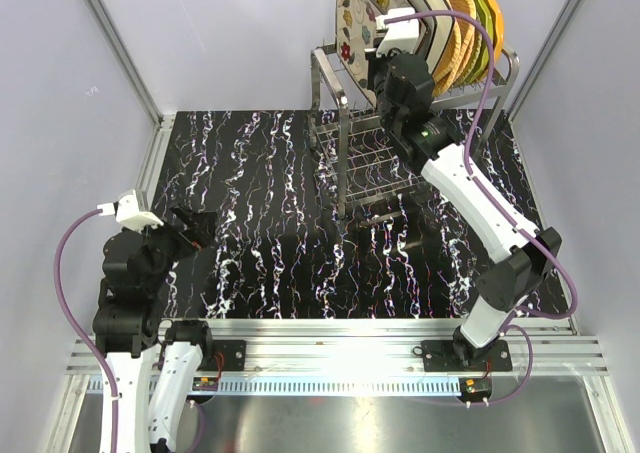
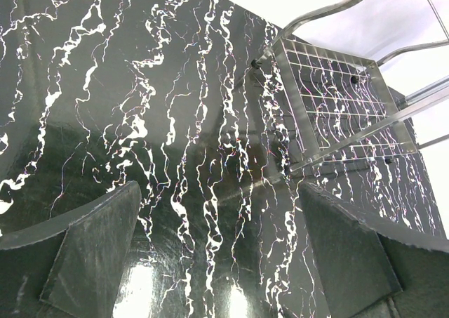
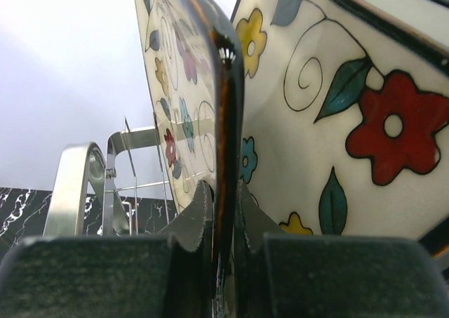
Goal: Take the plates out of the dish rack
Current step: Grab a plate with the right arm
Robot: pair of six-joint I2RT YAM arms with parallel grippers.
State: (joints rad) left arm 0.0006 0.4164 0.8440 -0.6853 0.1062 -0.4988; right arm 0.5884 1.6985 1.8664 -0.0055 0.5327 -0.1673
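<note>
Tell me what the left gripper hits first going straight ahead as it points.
The left gripper would probably meet the black tabletop first, short of the dish rack off to its right; depth is unclear.

Black white-veined marble tabletop [image 1: 270,233]; aluminium rail [image 1: 340,338] along near edge; pale walls [image 1: 230,43] around.

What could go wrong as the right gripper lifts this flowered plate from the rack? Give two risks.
The right gripper pinches the flowered plate only by its thin rim, so it might slip or swing. The neighbouring plate stands very close, so lifting could knock it.
</note>
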